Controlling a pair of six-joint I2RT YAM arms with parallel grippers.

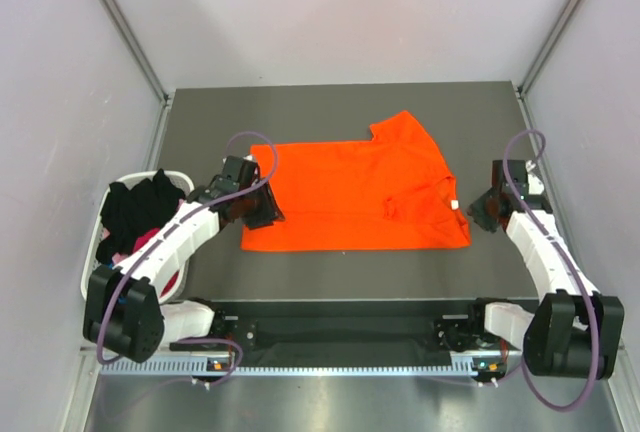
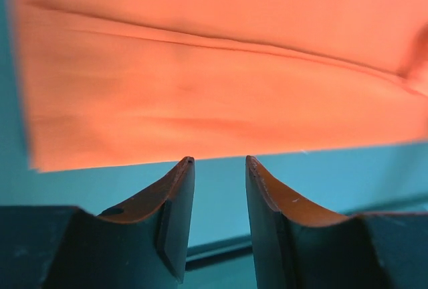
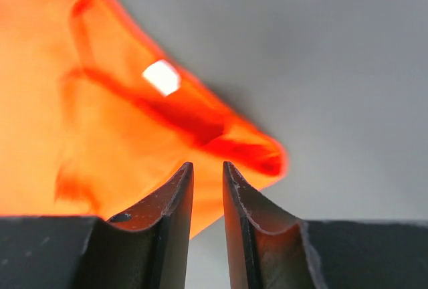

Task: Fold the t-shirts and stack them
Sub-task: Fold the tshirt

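**foldfan:** Quick check wanted: where is the orange t-shirt (image 1: 350,197) lying, and is anything being held?

**benchbot:** It's spread flat in the middle of the bench (image 1: 330,112), with the hem end toward the left arm and the neck label (image 1: 453,205) toward the right. Nothing is gripped, tbh. The left jaws are parted a moderate way with only bench seen between them, and the long side edge is just beyond the tips. The right jaws are set to a narrow slit, also empty, right by the collar end. The black garments (image 1: 140,207) and magenta cloth (image 1: 145,244) are heaped in the white basket (image 1: 172,174) off to the left.

**foldfan:** So how should the next fold be handled?

**benchbot:** Going by the crease seen in the left wrist view, one lengthwise fold looks done, so a crosswise one is probably due. Every layer should be caught at each pinch, otherwise only the top ply gets dragged. The right jaws would likely need to be opened wider for the bunched collar. Both ends are best lifted together, kept lightly taut, and laid down with edges matched. The sleeve (image 1: 405,132) poking out at the far side should be watched, since it could get flipped loose.
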